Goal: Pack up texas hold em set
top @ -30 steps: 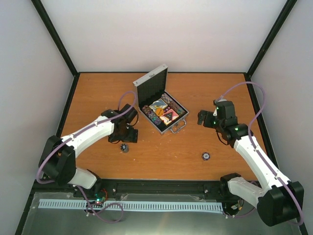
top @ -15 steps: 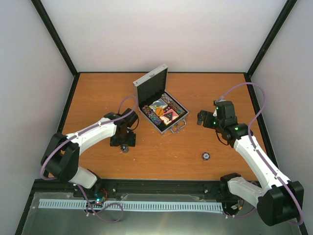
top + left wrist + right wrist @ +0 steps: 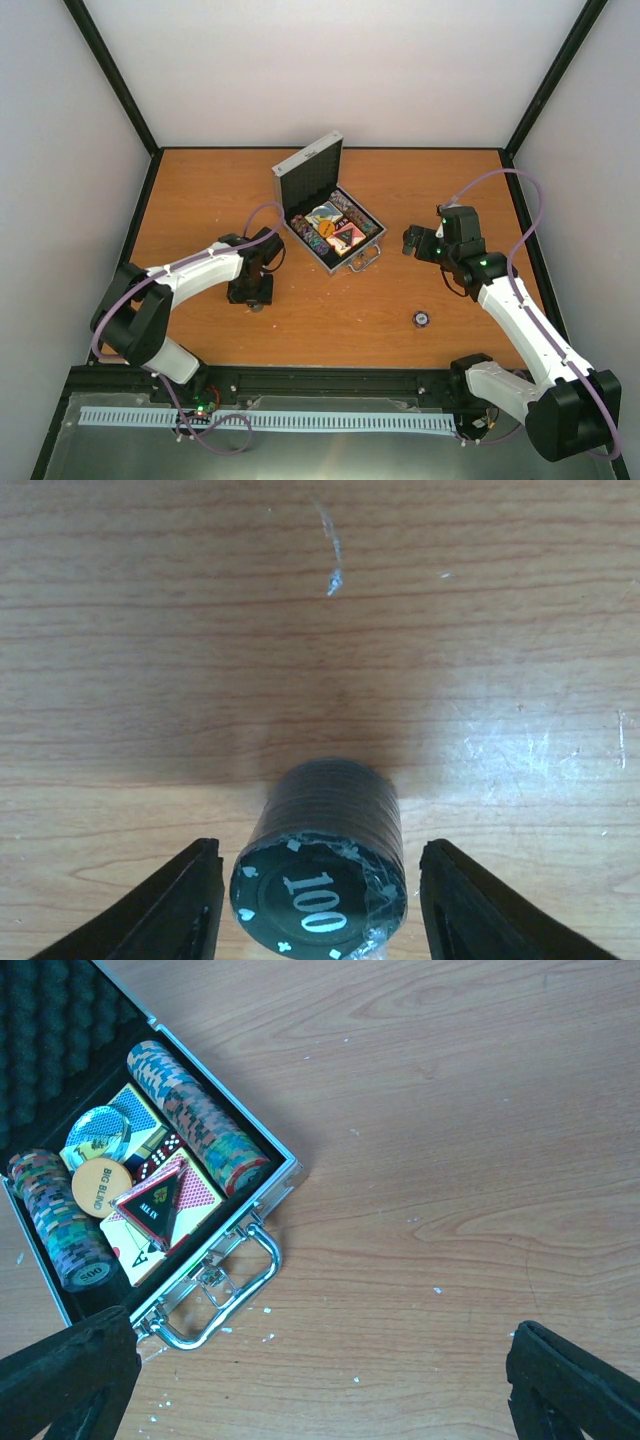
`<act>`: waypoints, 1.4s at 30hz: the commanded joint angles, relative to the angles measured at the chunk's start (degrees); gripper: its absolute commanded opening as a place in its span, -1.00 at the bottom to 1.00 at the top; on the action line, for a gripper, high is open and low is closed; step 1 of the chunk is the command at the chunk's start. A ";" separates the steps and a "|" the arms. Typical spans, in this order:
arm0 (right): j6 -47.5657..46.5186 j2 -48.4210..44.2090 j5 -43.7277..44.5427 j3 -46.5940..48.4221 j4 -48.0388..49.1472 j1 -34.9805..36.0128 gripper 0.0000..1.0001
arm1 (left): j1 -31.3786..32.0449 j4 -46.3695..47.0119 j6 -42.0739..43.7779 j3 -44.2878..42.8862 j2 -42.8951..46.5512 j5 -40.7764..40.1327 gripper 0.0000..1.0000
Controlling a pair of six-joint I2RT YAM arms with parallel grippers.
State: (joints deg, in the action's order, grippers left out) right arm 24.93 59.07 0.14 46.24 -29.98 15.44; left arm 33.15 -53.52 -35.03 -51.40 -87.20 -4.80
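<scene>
A short stack of black "100" poker chips [image 3: 325, 865] stands upright on the wooden table. My left gripper [image 3: 320, 890] straddles it, and a narrow gap shows between the stack and each finger, so nothing is held. In the top view this gripper [image 3: 254, 294] points down left of the case, hiding most of the stack. The silver case [image 3: 352, 258] stands open, lid up, with chip rows [image 3: 195, 1115], card boxes [image 3: 197, 1192], an orange disc [image 3: 100, 1185] and a dark triangular token [image 3: 158, 1200] inside. My right gripper [image 3: 412, 243] hovers wide open right of the case, empty.
A second small chip stack [image 3: 421, 319] lies on the table in front of the right arm. The case's metal handle [image 3: 225, 1300] sticks out toward the near side. Black frame posts and white walls enclose the table.
My left gripper has come down over the black chip stack and its jaws have narrowed around it. The right arm has stayed still.
</scene>
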 commanded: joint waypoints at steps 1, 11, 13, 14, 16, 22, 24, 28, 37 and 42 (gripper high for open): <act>0.67 -0.28 -0.09 1.48 0.25 -0.37 0.99 | -0.27 1.48 0.30 -0.28 -0.59 -0.11 0.07; 0.43 0.25 -0.35 2.69 -0.40 -0.41 0.98 | -0.27 1.31 1.48 0.16 -1.10 -0.80 -0.17; 0.32 0.54 -0.40 3.60 -1.04 -0.39 0.98 | -0.27 1.23 1.74 0.09 -0.96 -0.83 -0.23; 0.26 0.77 -0.41 4.45 -1.69 -0.41 0.99 | -0.26 1.22 1.88 -0.06 -0.76 -0.83 -0.27; -0.10 1.19 -0.97 6.11 -2.71 -0.36 0.98 | -0.25 1.18 2.33 -0.80 0.10 -0.87 -0.33; -2.36 4.74 -7.48 13.97 -7.36 -0.39 0.99 | 0.88 3.17 7.94 -7.24 4.92 3.72 -0.36; -3.01 7.33 -10.99 18.58 -11.20 -0.40 0.99 | 2.74 3.24 10.22 -11.44 5.23 4.59 -0.37; -4.31 13.90 -19.93 28.05 -21.70 -0.40 0.99 | 7.98 3.53 12.65 -20.71 3.63 4.20 -0.37; 2.27 17.16 -38.31 33.26 -27.07 1.74 1.00 | 13.39 12.48 17.07 -28.70 4.40 8.50 -0.36; 6.79 18.80 -40.92 34.30 -23.65 6.45 1.00 | 13.96 15.60 18.74 -28.05 6.34 11.83 -0.36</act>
State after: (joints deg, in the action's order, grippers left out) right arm 26.83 76.99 -35.24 78.37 -54.96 18.98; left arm 46.26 -42.48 -19.44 -78.37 -83.64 3.70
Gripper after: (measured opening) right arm 0.999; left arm 0.411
